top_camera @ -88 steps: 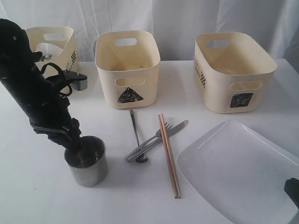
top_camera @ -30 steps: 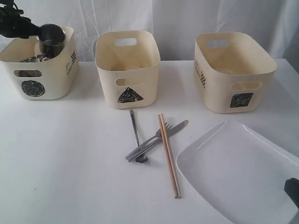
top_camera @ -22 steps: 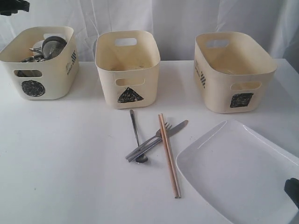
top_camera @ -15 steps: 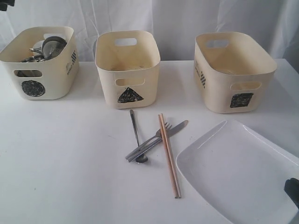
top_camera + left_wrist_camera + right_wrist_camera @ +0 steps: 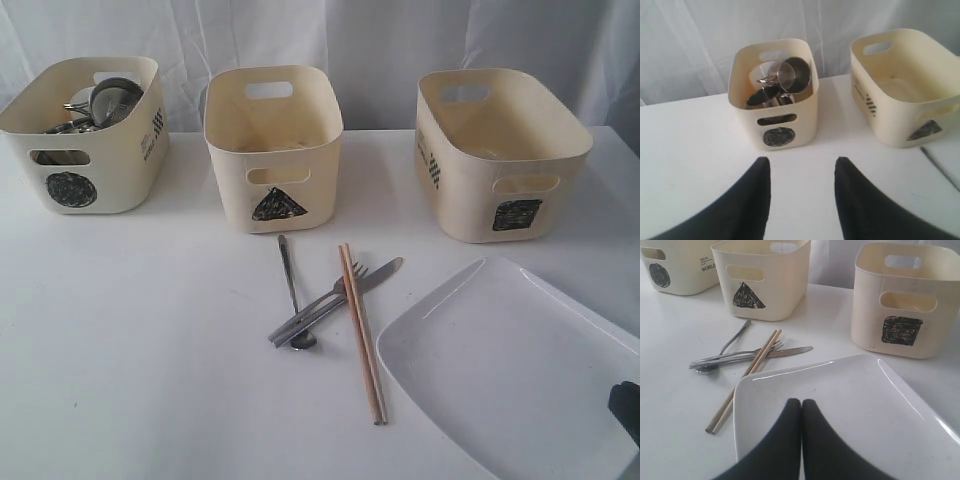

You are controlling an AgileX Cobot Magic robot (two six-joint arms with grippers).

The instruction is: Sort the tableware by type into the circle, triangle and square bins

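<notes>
From the exterior view, the spoon [image 5: 290, 285], fork [image 5: 320, 303] and knife [image 5: 380, 272] lie crossed in front of the triangle bin [image 5: 273, 150], and the chopsticks [image 5: 362, 335] cross them. If you grab one piece, you will likely drag or flick its neighbours. The plate [image 5: 500, 370] lies flat on the table [image 5: 130, 350], near the square bin [image 5: 505, 150]. Its low rim gives little to pinch.

In the left wrist view, the left gripper [image 5: 802, 200] hangs empty with its fingers apart, facing the circle bin [image 5: 775, 107]. A mug [image 5: 795, 75] leans on the pile inside, so anything dropped on it could tip it.

In the right wrist view, the right gripper [image 5: 801, 440] has its fingers pressed together and holds nothing, well above the table. If you come down like that, you may shove the plate into the chopsticks.
</notes>
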